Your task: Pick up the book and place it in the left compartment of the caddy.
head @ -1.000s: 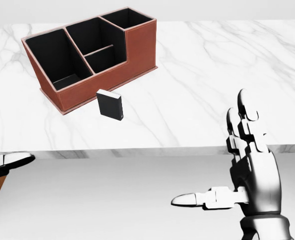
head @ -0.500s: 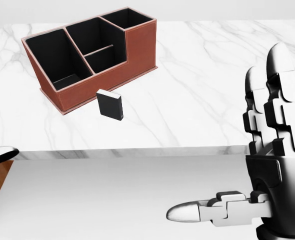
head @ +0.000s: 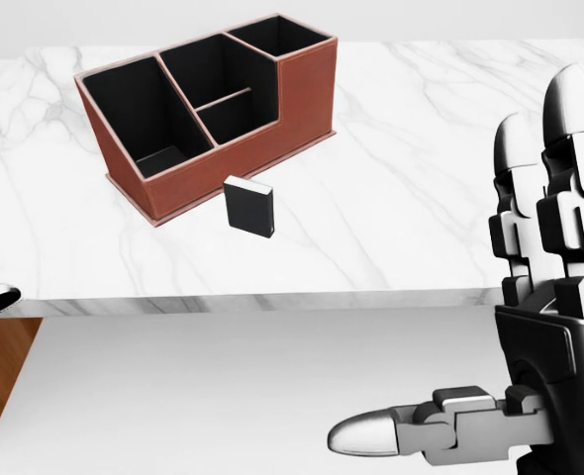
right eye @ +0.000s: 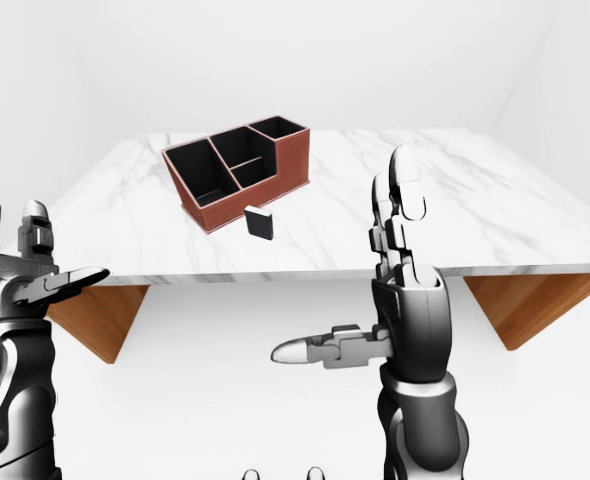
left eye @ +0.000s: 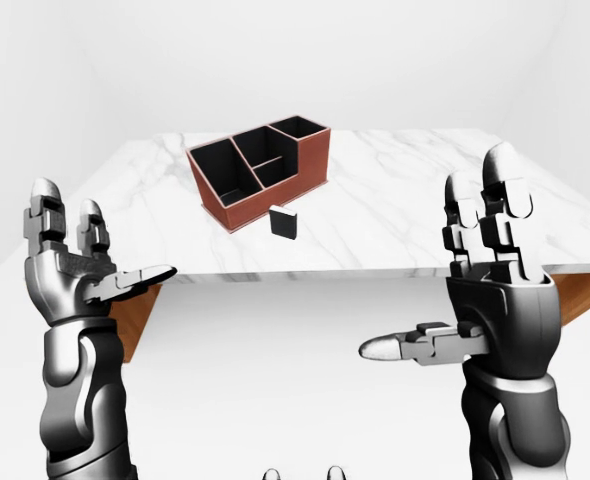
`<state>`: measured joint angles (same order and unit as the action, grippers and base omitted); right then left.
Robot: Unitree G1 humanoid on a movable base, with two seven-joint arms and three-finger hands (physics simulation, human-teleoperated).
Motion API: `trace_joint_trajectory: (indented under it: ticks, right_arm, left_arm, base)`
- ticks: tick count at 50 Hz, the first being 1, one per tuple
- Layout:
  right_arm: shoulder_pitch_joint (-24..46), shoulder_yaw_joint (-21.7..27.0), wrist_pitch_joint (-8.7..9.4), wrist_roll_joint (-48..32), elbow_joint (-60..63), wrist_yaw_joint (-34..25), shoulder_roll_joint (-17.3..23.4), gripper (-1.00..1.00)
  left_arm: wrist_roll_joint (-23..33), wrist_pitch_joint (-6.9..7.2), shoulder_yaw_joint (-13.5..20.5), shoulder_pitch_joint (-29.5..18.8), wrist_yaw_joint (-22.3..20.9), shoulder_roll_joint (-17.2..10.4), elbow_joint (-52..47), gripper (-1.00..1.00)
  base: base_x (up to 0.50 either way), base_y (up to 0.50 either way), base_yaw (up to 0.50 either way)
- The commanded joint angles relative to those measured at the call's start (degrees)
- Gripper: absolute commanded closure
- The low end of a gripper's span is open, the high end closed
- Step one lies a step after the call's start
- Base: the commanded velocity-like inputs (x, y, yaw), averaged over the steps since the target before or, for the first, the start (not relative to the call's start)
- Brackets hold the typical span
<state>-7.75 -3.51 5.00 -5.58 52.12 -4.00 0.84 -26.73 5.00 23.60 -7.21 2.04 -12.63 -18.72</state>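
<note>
Holding both my left hand (left eye: 80, 270) and right hand (left eye: 490, 290) spread wide, empty, near the table (head: 421, 148); book (head: 249, 206) stands just beside the caddy (head: 208, 109).

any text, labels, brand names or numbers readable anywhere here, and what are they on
None can be read.
The book: plain dark cover, no title or lettering visible.
The caddy: plain brown walls, no label or logo.
The table: only marble veining.
Both hands, left and right: no markings visible.

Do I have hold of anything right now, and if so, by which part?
Nothing is held. Both the left hand and the right hand are open and raised short of the table; the book stands untouched beside the caddy.
</note>
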Motion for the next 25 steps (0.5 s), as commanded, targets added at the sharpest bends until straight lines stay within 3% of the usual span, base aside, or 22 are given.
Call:
trace_joint_trajectory:
  ticks: [1,25]
  right_arm:
    - [-0.2,-0.2,0.0,0.0,0.7,-0.5,-0.1,-1.0]
    - [0.2,-1.0,0.0,0.2,1.1,-0.2,0.0,-1.0]
  left_arm:
    - [-0.4,0.0,0.4,-0.2,0.1,-0.5,0.6,-1.0]
    - [-1.0,0.0,0.6,-0.2,0.7,-0.7,-0.6,-1.0]
  base:
    - [0.0,0.5,0.0]
    - [0.0,0.5,0.0]
